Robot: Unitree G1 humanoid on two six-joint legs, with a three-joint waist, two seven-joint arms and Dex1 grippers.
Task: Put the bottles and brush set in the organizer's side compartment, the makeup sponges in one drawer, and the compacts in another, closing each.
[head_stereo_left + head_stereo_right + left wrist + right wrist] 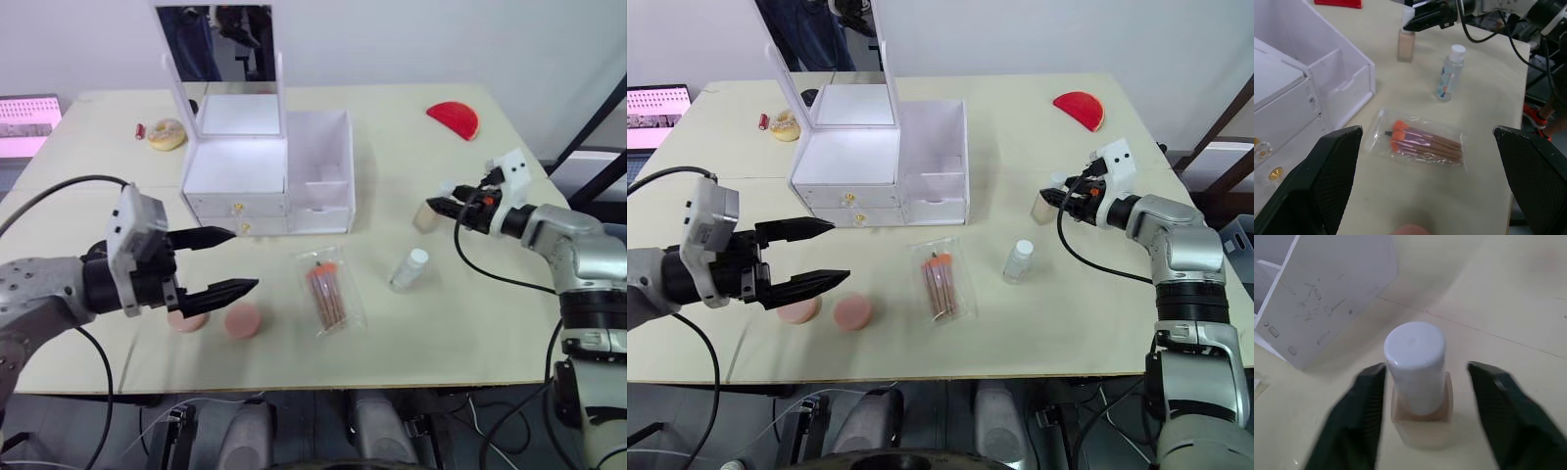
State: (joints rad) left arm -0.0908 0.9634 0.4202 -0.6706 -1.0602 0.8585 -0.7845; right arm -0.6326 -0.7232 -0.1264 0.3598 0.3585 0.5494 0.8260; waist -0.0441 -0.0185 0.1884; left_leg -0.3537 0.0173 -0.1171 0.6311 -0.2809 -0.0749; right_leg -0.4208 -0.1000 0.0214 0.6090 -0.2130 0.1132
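My right claw [1422,418] is lined up on the foundation bottle [1420,382], open and not yet gripping.

The bottle stands upright on the surface [441,304], right of the white organizer [269,176], its cap between my spread fingers. I judge this to be the first bottle pickup: next I should close on it, lift, and carry it to the open side compartment [323,181]. The clear bottle [409,268] and the brush set [329,291] lie nearer the front. My left claw [220,262] hovers open above two pink sponges [240,319].
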